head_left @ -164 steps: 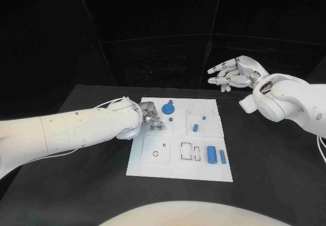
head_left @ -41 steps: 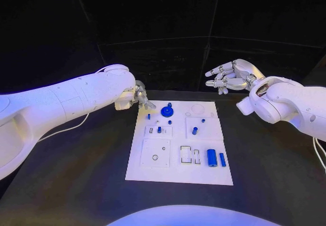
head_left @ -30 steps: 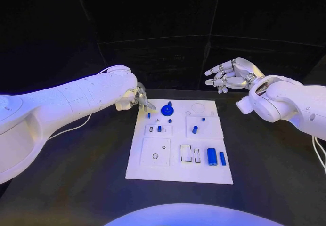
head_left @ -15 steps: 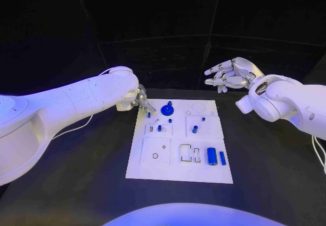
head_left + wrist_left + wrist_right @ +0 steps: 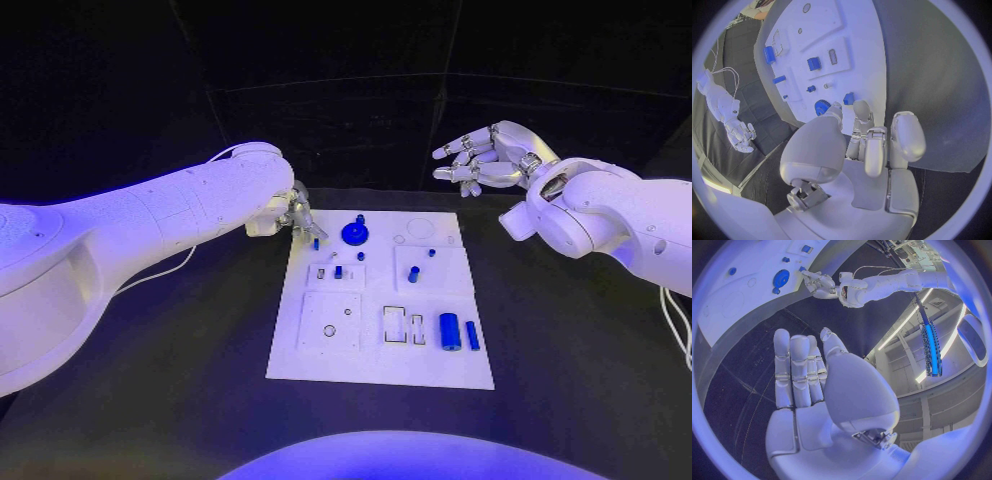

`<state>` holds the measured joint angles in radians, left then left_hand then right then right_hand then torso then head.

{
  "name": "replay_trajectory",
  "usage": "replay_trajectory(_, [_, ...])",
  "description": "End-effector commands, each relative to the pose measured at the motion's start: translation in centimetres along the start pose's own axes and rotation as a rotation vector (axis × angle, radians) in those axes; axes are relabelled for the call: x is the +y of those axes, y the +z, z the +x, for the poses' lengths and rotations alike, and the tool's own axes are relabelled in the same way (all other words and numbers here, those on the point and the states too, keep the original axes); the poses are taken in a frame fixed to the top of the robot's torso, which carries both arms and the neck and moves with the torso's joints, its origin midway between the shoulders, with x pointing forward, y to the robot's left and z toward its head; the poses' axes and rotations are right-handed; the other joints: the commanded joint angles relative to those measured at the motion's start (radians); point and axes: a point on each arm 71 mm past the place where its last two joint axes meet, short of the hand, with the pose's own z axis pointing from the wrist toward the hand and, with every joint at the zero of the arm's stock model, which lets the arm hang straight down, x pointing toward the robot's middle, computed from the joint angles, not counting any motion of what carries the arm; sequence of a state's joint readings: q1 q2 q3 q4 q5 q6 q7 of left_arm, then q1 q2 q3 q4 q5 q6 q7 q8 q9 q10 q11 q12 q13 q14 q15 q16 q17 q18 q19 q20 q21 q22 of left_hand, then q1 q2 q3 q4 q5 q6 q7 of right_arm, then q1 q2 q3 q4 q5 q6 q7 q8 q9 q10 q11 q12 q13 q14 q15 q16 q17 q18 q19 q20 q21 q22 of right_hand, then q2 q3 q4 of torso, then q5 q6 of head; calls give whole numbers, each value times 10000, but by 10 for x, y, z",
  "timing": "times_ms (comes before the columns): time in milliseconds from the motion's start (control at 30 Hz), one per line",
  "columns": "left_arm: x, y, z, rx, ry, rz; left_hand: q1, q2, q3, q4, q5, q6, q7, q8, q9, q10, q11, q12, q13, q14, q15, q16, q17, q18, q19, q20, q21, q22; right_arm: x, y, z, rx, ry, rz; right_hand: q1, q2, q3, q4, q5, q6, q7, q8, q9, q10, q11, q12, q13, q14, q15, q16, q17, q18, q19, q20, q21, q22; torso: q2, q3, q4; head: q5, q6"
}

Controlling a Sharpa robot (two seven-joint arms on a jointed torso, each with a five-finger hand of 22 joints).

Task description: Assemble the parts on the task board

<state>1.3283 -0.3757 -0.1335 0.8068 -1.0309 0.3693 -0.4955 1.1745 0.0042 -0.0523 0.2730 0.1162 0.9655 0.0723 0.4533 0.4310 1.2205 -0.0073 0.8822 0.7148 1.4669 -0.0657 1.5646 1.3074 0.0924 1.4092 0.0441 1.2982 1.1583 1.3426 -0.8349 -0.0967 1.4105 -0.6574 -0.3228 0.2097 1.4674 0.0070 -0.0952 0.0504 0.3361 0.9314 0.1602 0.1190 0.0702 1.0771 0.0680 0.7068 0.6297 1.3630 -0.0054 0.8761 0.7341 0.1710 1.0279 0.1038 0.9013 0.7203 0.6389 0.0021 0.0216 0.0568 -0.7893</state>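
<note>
Hovering near a small blue part [image 5: 316, 243] with left hand [image 5: 299, 214] over task board [image 5: 332, 355] corner; right hand [image 5: 488, 160] spread, holding nothing, raised beyond it.

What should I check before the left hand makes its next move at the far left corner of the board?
1. Left hand over the task board's far left corner: ok.
2. Small blue part at its fingertips, grip confirmed: no.
3. Right hand raised off the board, holding nothing: ok.
4. Blue gear beside the left hand, untouched: ok.
5. Two blue cylinders lying near the board's right edge: ok.
</note>
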Motion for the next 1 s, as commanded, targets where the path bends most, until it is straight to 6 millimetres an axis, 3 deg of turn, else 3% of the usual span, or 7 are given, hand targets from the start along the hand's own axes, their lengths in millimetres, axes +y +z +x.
replay_trajectory(33, [-1,0,1,91,164,50,137,15,-28,-34,-24,73,-24,-43,-15,72,31,32,-14,1039,-6,62,2634,-75,51,-2,64,9,2,1,0,57,20,-140,-70,-5,-3,21,50,-66,-22,47,-14,-55,-6,14,-19,89,-15,-40,21,62,82,2,-44,-2,3,2,-5,7,-12])
replay_trajectory(433, [-3,1,2,56,141,110,334,148,-37,-107,-16,121,-34,-43,-30,89,22,31,-38,1039,-11,62,2634,-78,52,-6,71,26,3,1,1,76,27,-155,-70,-5,-3,21,50,-66,-22,47,-14,-55,-6,14,-19,89,-15,-40,21,62,82,2,-44,-2,3,0,-2,-3,-38])
replay_trajectory(1000, [-7,2,2,15,129,334,1217,672,248,-622,20,187,-82,-87,-95,136,-24,33,-79,1039,-36,62,2634,-77,43,-27,71,51,4,1,2,97,36,-177,-60,2,4,20,63,-66,-23,50,-13,-56,-7,18,-26,93,-17,-43,26,63,85,1,-50,-4,-1,1,1,-18,-48])
